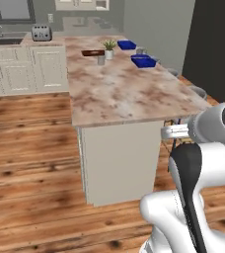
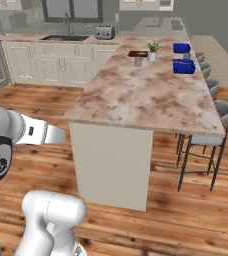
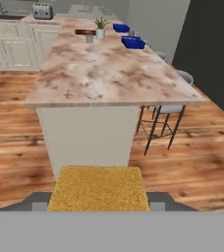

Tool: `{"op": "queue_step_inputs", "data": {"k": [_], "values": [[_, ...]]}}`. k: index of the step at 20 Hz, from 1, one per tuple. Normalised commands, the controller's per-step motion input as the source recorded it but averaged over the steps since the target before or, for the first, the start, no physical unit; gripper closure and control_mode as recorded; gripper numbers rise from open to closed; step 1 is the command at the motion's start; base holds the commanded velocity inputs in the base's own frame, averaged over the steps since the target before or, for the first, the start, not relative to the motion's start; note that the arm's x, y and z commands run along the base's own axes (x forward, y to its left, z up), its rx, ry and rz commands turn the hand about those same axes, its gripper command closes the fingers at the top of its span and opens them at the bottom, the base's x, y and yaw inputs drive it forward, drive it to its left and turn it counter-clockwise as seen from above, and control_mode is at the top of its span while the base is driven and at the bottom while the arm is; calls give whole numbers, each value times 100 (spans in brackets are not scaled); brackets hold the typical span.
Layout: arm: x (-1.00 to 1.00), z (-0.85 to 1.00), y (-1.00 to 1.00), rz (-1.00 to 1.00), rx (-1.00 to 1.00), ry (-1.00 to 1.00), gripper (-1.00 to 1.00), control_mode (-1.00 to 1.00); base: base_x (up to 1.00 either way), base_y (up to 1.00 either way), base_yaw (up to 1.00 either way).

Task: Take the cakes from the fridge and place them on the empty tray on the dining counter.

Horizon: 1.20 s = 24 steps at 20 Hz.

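Observation:
A tan-golden square cake [image 3: 98,189] sits between my fingertips [image 3: 158,199] at the bottom of the hand view, and my gripper [image 3: 98,201] is shut on it. Ahead stands the dining counter [image 1: 119,94], a long beige-brown marbled top seen end-on. Two deep blue trays lie at its far right side, the nearer tray [image 1: 143,61] [image 2: 184,66] [image 3: 133,43] and the farther tray [image 1: 127,45] [image 2: 182,48]. What lies in them is too small to tell. The chocolate wedge is out of view. No fridge door or handle can be made out.
A dark brown board [image 1: 92,52], a potted plant [image 1: 109,48] and a grey cup [image 1: 100,60] stand at the counter's far end. Grey-cushioned stools [image 2: 206,140] line its right side. Cream cabinets with a toaster [image 1: 41,33] run along the back left. A dark grey surface [image 1: 213,44] rises at right.

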Motion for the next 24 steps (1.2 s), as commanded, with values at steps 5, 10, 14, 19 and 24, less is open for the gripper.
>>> {"op": "queue_step_inputs", "data": {"k": [5, 10, 14, 19, 24], "values": [[0, 0, 0, 0, 0, 0, 100, 100, 29, -88, 9], [0, 0, 0, 0, 0, 0, 100, 100, 30, -90, 12], [0, 0, 0, 0, 0, 0, 100, 100, 38, -85, 13], [0, 0, 0, 0, 0, 0, 100, 100, 45, -81, 15], [0, 0, 0, 0, 0, 0, 100, 100, 53, -74, 18]]}}
